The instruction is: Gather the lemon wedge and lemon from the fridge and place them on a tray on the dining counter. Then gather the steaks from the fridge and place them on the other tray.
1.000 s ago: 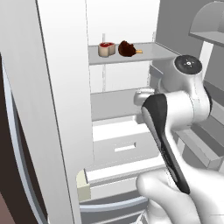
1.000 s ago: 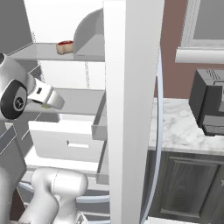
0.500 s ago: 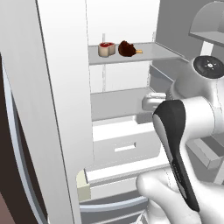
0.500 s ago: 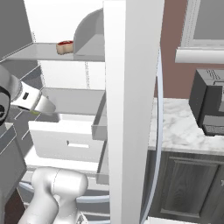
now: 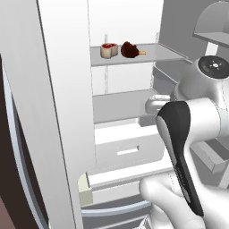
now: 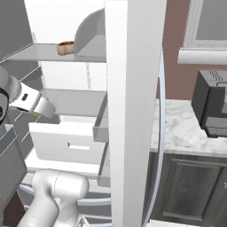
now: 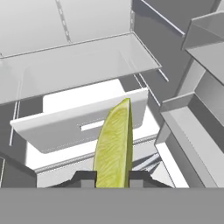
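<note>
Lemon wedge (image 7: 114, 146) sits pinched between the two finger tips of the claw (image 7: 112, 177), its pointed end sticking out ahead of the hand and its rind edge running along the grip line, so the jaws clamp it across its width rather than by its flat faces; that looks like the steadier hold for a slippery slice. The claw is clenched on the wedge, narrow because the slice is thin. In the hand view the wedge hangs in the open air in front of the fridge, above the white drawer (image 7: 78, 120) and below the glass shelf (image 7: 83, 59), touching neither. From the right base view a sliver of yellow-green shows at the tip of the hand (image 6: 37, 107), level with the middle shelf and well left of the fridge door (image 6: 133, 111). Steaks (image 5: 120, 49) lie on the upper shelf (image 5: 152, 53) well apart from the hand, one pale-rimmed and one dark, side by side near its front edge. My guess is that the wedge is being carried out toward the tray on the dining counter, with the steaks left for the later part of the job. The whole lemon I cannot pick out.
</note>
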Tool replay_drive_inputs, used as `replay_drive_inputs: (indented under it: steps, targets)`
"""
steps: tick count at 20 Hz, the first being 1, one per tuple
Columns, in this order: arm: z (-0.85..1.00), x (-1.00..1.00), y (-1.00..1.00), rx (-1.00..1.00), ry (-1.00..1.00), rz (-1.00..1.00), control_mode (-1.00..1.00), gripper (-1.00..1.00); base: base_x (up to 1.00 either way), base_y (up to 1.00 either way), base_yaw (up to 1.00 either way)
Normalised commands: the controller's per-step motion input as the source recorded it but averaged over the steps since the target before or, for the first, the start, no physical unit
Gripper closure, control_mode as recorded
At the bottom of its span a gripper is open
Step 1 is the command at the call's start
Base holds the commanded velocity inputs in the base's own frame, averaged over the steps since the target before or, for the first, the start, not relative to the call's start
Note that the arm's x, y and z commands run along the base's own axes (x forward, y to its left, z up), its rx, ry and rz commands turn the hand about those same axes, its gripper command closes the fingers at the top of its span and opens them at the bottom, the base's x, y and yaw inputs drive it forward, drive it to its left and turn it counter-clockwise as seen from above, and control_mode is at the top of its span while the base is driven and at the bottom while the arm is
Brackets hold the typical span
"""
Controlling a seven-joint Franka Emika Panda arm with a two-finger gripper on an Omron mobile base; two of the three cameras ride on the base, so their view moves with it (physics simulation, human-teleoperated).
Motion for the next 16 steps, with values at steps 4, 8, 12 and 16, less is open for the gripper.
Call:
replay_drive_inputs:
  steps: [4,8,12,16]
  targets:
    - [0.00,0.00,0.00,0.00,0.00,0.00,1.00,1.00,-0.58,0.00,0.00]
    - [0.00,0.00,0.00,0.00,0.00,0.00,1.00,1.00,-0.67,0.02,-0.01]
    - [0.00,0.00,0.00,0.00,0.00,0.00,1.00,1.00,-0.55,0.15,-0.08]
    - [0.00,0.00,0.00,0.00,0.00,0.00,1.00,1.00,-0.49,0.18,-0.13]
